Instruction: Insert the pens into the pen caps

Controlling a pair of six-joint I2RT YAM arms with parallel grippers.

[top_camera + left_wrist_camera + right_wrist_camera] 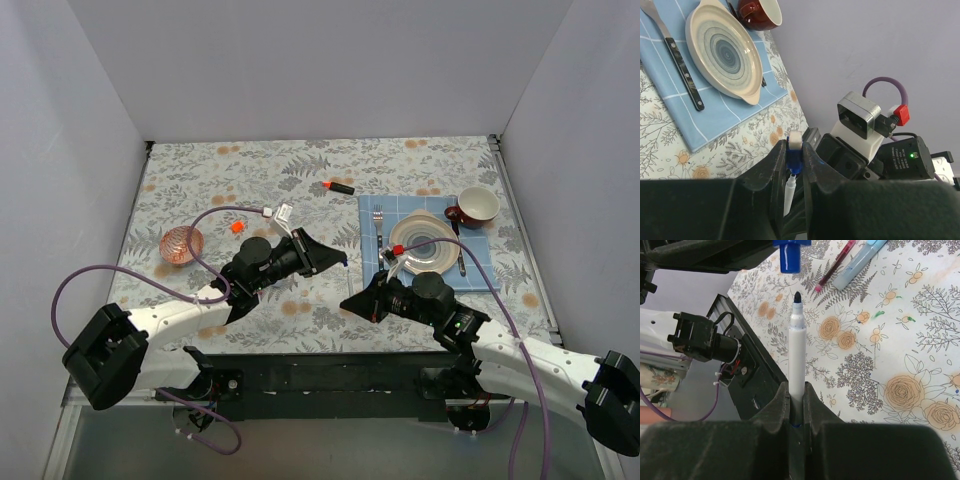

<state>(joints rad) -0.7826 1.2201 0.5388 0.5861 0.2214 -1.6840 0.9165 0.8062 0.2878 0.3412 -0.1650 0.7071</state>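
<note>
My left gripper (795, 150) is shut on the dark blue cap (794, 156), which has a white end. My right gripper (796, 390) is shut on the thin white pen (797, 350) and holds it above the table. The pen's dark tip points at the cap's open end (788, 255) with a small gap between them. In the top view the two grippers (335, 260) (352, 300) meet at the table's near middle. The maroon-red pen (835, 265) and the light-blue marker (860, 257) lie side by side on the cloth. An orange-red cap (237, 227) and a black marker with an orange-red end (340, 187) lie farther back.
A blue placemat (490, 270) on the right holds a plate (425, 245), a fork (378, 225) and a knife. A maroon cup (478, 205) stands at its far corner. A pink bowl (181, 244) sits at the left. Grey walls enclose the table.
</note>
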